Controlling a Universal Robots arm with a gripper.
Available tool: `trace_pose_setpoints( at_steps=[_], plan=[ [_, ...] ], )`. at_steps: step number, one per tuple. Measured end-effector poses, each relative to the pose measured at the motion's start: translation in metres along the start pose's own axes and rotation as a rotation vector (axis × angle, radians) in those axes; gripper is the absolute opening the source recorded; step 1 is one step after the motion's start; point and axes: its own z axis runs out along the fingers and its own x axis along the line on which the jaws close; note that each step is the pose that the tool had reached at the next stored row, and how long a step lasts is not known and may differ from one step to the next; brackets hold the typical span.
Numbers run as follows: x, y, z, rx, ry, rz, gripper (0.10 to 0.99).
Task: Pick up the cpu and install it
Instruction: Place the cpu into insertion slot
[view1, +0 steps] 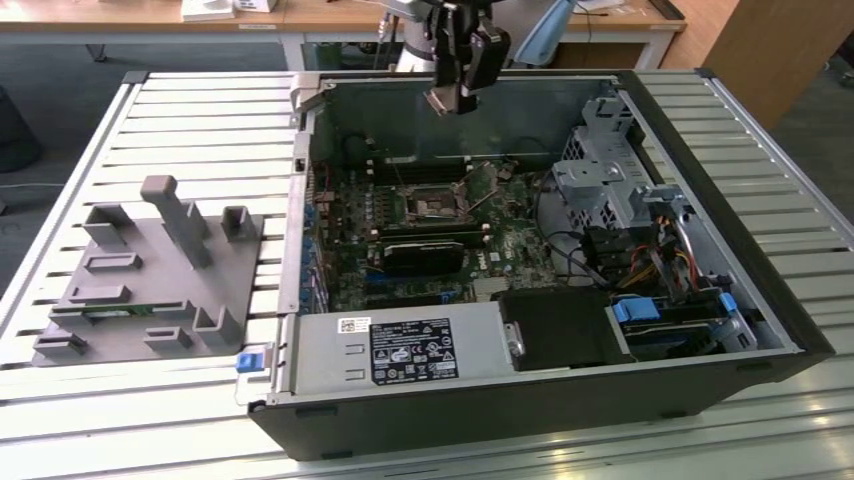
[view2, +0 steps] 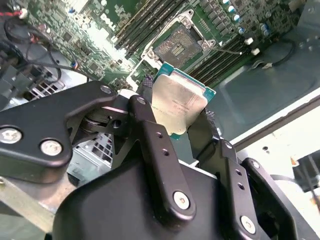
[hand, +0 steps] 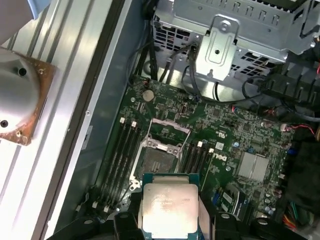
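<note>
The cpu (view2: 177, 100), a flat square chip with a silvery top and green-teal rim, sits between the black fingers (view2: 150, 135) of my gripper (view2: 175, 112), which is shut on it. In the first wrist view the cpu (hand: 169, 202) hangs over the green motherboard (hand: 225, 125), a little off from the bare square socket (hand: 157, 162). The socket (view2: 175, 46) lies between rows of memory slots. In the exterior view my gripper (view1: 454, 98) hovers above the far wall of the open computer case (view1: 694, 330), well above the socket (view1: 434, 207).
A black heatsink block (view1: 420, 255) lies on the board just in front of the socket. A metal drive cage (view1: 601, 180) and cables fill the exterior view's right. The power supply (view1: 400, 350) sits at the near edge. A grey fixture (view1: 147, 290) stands on the slatted table at the left.
</note>
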Motion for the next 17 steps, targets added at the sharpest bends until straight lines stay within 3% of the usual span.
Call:
trace_pose_setpoints(
  at_steps=[17],
  plan=[
    [0.0002,-0.0001,0.0006,-0.001,-0.0117,0.24,0.533]
  ],
)
